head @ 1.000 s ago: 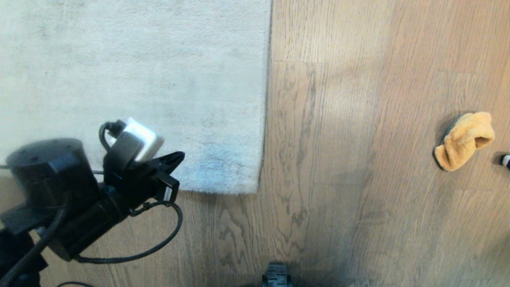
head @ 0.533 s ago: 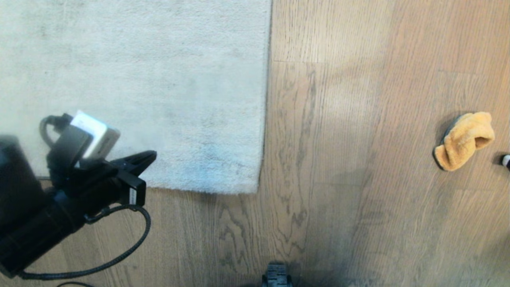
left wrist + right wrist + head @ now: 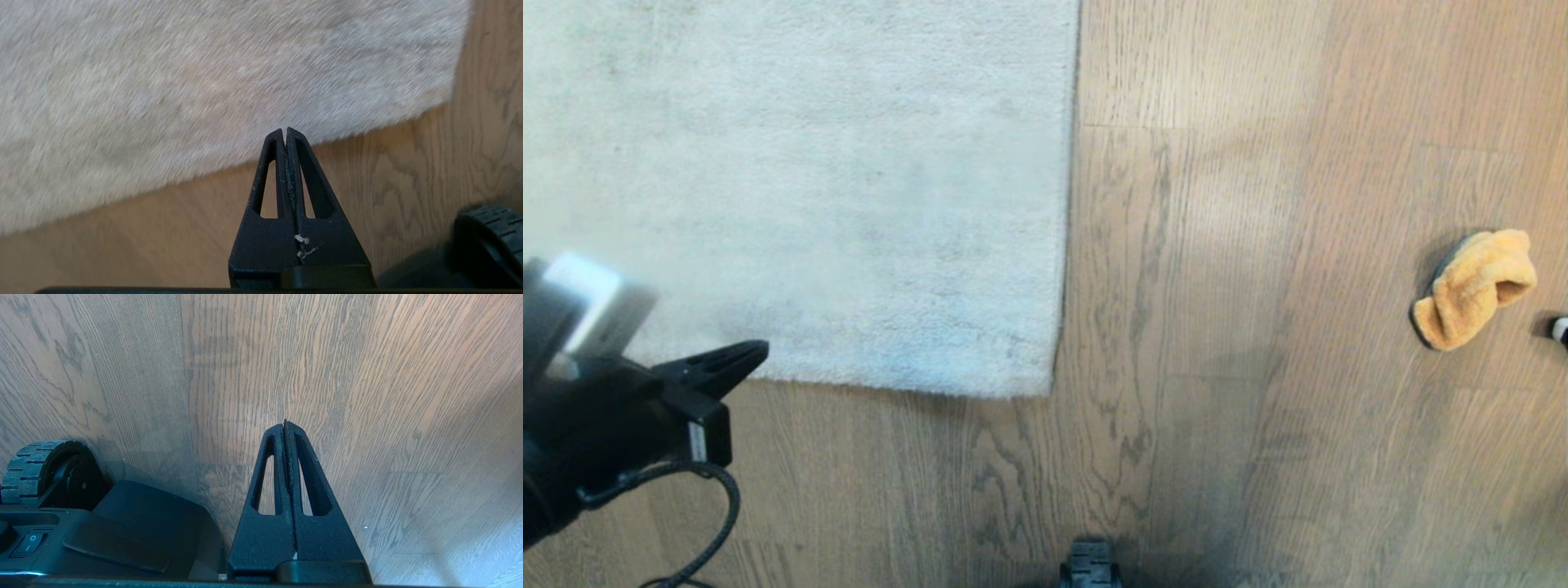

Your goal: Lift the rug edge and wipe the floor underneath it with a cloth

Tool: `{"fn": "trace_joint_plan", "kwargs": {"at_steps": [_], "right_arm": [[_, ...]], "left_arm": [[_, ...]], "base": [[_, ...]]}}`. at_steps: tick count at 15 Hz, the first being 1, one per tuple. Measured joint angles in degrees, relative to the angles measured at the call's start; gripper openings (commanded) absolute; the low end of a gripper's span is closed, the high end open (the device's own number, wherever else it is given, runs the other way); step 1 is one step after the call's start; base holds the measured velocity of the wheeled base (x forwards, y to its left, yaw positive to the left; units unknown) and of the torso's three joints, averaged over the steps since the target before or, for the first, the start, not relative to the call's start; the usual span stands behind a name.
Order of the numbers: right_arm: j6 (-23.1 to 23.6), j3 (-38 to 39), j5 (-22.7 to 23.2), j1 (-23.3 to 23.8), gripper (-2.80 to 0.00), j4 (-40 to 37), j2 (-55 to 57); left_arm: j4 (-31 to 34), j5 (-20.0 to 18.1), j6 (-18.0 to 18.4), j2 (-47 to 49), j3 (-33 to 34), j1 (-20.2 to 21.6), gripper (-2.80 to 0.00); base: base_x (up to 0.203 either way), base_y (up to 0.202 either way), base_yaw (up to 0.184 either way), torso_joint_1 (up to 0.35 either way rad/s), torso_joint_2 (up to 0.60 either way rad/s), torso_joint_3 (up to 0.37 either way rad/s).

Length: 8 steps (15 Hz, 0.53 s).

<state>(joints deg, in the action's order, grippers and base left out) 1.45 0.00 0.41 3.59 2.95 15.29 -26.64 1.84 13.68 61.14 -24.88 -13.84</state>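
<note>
Left end effector (image 3: pixel 756 353) sat at the near-left of the head view, fingers pressed fully together, holding nothing, tip over the rug's near edge. In the left wrist view the same end effector (image 3: pixel 284 131) pointed at that edge, with bare floor (image 3: pixel 122 237) nearer to it. I couldn't tell whether the tip was touching the pile or just above it.

Rug (image 3: pixel 800 188) lay flat, filling the far-left; its near-right corner was down on the floor (image 3: pixel 1176 327). No edge lifted, no backing showing. Cloth (image 3: pixel 1474 287) was bunched on the floor at the far right, well apart from the rug and from both end effectors. Right end effector (image 3: pixel 285 424) was shut tight and empty, parked over bare planks beside the base; a wheel (image 3: pixel 28 469) showed nearby.

My read: nothing of the task was done yet.

Risks from here:
- Closed fingers can't pinch the rug. If they don't open before contact, they'd skate over the pile or shove the edge away.
- The rug sits flush, so a finger has to get under it. Too shallow an approach could grab fibres only and slip off on the lift.
- Big rug: a lift from a small bite could pull free.
- Cloth is a long reach for the right arm, and lumpy, so a partial grab could drop it.
</note>
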Motion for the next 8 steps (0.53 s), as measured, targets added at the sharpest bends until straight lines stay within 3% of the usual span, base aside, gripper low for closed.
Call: {"fn": "trace_joint_plan", "kwargs": {"at_steps": [4, 8], "right_arm": [[0.02, 0.0, 0.0, 0.02, -2.8, 0.0, 0.0], [0.02, 0.0, -0.01, 0.0, -2.8, 0.0, 0.0]], "left_arm": [[5.4, -8.95, -0.3, -7.36, 4.08, 10.53, -2.8], [7.24, -9.85, -3.15, -18.16, 10.94, 13.03, -2.8]], "base": [[0.0, 0.0, 0.0, 0.0, 0.0, 0.0], [0.0, 0.0, 0.0, 0.0, 0.0, 0.0]]}}
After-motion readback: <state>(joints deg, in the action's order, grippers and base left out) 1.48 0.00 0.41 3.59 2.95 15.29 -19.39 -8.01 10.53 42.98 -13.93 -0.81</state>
